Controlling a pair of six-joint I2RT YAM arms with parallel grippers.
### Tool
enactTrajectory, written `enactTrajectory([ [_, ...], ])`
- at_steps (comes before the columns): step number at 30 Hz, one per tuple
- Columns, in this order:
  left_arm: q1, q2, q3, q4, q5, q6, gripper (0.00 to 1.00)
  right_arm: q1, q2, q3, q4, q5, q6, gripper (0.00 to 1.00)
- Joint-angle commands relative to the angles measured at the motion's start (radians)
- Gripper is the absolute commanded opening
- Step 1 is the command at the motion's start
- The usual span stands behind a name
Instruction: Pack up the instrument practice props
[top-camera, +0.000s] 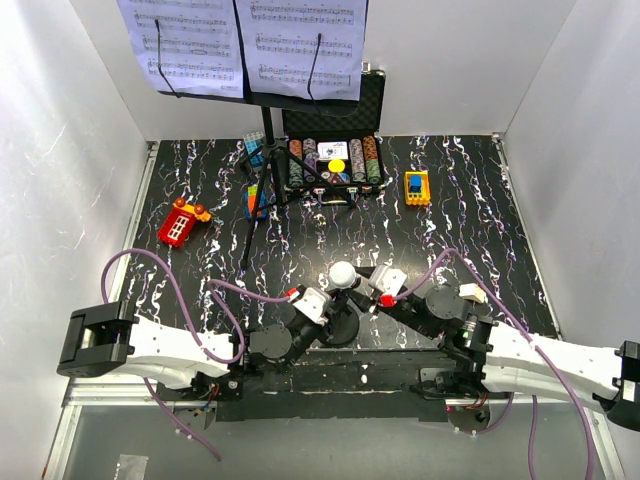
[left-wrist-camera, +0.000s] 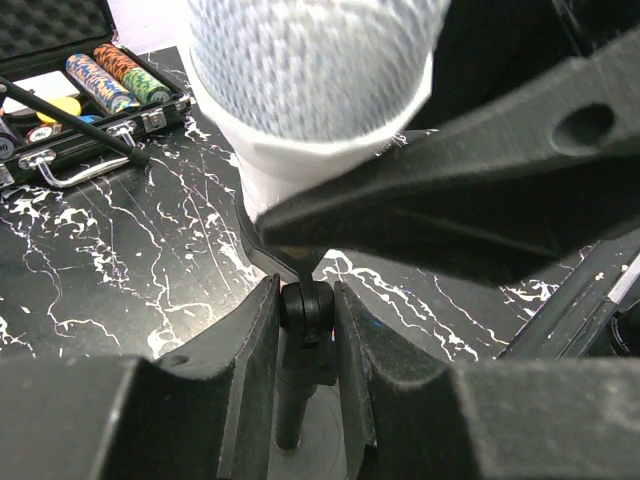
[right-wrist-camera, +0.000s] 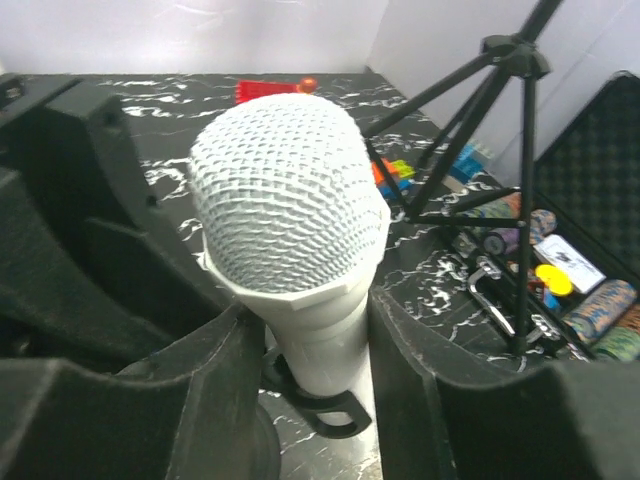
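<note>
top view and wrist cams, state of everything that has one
microphone, upright in its clip, gripped
mic stand, upright, gripped at the joint
left gripper, shut on mic stand
right gripper, shut on microphone
music stand, set up, legs spread
sheet music, held on music stand
poker chip case, lid open

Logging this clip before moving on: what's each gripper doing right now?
Left gripper: closed on the microphone stand, at its upper stem joint.
Right gripper: closed on the white microphone, around its body.
</note>
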Motion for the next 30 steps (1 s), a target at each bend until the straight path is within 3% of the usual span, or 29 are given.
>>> enactTrajectory([
  [1,-0.021,0.034,-0.012,-0.170,0.125,-0.038,0.00,-0.005,0.028,0.000,0.155,0.112,-0.046,0.39],
  [5,-0.021,0.028,-0.014,-0.184,0.128,-0.047,0.00,-0.005,0.042,0.020,0.145,0.153,-0.054,0.17],
  [7,-0.021,0.029,-0.015,-0.192,0.126,-0.049,0.00,-0.005,0.038,0.036,0.123,0.171,-0.053,0.02],
  [16,-0.021,0.049,-0.014,-0.248,0.074,-0.072,0.00,-0.005,0.022,0.135,0.041,0.486,-0.125,0.01],
  [24,-0.021,0.049,-0.028,-0.235,0.067,-0.073,0.00,-0.005,-0.014,0.177,0.004,0.602,-0.185,0.01],
  [29,-0.021,0.037,-0.015,-0.239,0.050,-0.076,0.01,-0.008,-0.044,0.259,-0.226,0.648,-0.042,0.01],
  [30,-0.022,0.029,-0.009,-0.244,0.044,-0.076,0.08,-0.005,-0.051,0.275,-0.290,0.652,-0.001,0.01],
])
